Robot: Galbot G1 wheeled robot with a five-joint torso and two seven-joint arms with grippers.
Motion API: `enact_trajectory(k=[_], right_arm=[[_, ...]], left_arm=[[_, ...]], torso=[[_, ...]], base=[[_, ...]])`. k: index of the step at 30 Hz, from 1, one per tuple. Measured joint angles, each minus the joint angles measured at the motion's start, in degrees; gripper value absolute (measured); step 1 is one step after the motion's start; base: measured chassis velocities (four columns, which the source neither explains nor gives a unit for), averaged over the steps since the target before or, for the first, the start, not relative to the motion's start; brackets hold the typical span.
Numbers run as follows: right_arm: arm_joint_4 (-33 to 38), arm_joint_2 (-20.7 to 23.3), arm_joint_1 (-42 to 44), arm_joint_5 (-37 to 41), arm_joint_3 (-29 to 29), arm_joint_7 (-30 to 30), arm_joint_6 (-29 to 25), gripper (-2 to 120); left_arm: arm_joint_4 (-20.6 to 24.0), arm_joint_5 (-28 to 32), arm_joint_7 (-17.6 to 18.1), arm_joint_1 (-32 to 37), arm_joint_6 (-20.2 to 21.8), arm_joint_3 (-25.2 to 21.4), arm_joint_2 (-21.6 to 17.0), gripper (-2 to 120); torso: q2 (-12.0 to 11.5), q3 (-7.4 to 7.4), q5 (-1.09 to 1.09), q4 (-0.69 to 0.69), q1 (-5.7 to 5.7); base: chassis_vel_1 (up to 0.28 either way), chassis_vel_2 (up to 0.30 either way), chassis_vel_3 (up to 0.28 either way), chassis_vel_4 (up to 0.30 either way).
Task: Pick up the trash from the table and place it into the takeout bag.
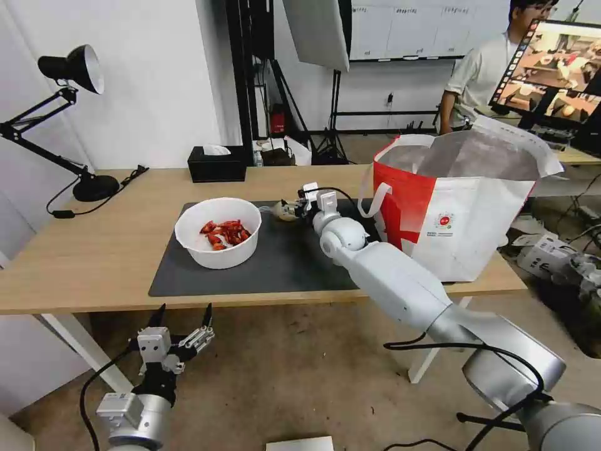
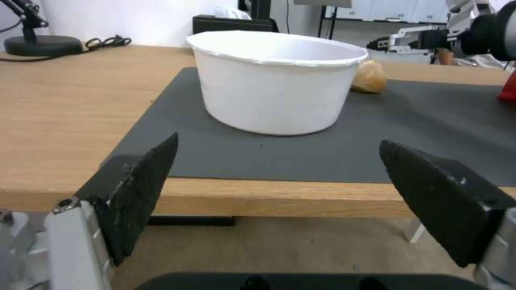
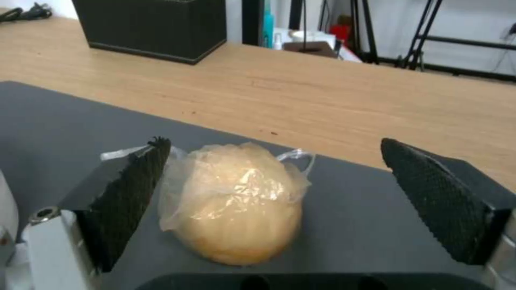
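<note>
Right hand [image 3: 274, 201] open above lump [image 3: 236, 201].

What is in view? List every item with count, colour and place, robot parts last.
bowl: one, white, red scraps inside, on mat's left part.
wrapped lump: one, beige, on mat right of bowl.
takeout bag: one, red-and-white, table's right end.
mat: one, dark grey, table centre.
table: one, light wood.
tissue box: one, black, table's back edge.
desk lamp: one, black, table's left.
right pincer: open above lump.
left pincer: open, below table's front edge.
</note>
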State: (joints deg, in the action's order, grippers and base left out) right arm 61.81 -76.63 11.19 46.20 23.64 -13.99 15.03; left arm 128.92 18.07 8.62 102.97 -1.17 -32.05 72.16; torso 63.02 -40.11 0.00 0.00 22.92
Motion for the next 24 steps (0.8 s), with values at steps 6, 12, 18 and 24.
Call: enact_trajectory(k=[6,12,18,24], right_arm=[[-2.3,-0.8,-0.8,0.5,0.3,2.6,1.4,100],[-4.3,-2.1,-0.6,-0.1,-0.7,6.1,1.6,100],[-6.5,-3.0,-0.4,-1.6,-1.3,8.4,1.5,100],[-7.7,-3.2,-1.1,-2.1,-0.9,9.4,1.5,100]], left_arm=[[0.0,0.0,0.0,0.1,0.0,0.0,0.1,100],[0.1,-0.2,0.0,0.4,-0.1,0.0,0.5,100],[0.5,-0.2,0.0,0.4,-0.1,-0.1,0.4,100],[0.6,-0.3,0.0,0.4,-0.1,0.0,0.3,100]], torso=[[0.0,0.0,0.0,0.0,0.0],[0.0,0.0,0.0,0.0,0.0],[0.0,0.0,0.0,0.0,0.0],[0.0,0.0,0.0,0.0,0.0]], base=[[0.0,0.0,0.0,0.0],[0.0,0.0,0.0,0.0],[0.0,0.0,0.0,0.0],[0.0,0.0,0.0,0.0]])
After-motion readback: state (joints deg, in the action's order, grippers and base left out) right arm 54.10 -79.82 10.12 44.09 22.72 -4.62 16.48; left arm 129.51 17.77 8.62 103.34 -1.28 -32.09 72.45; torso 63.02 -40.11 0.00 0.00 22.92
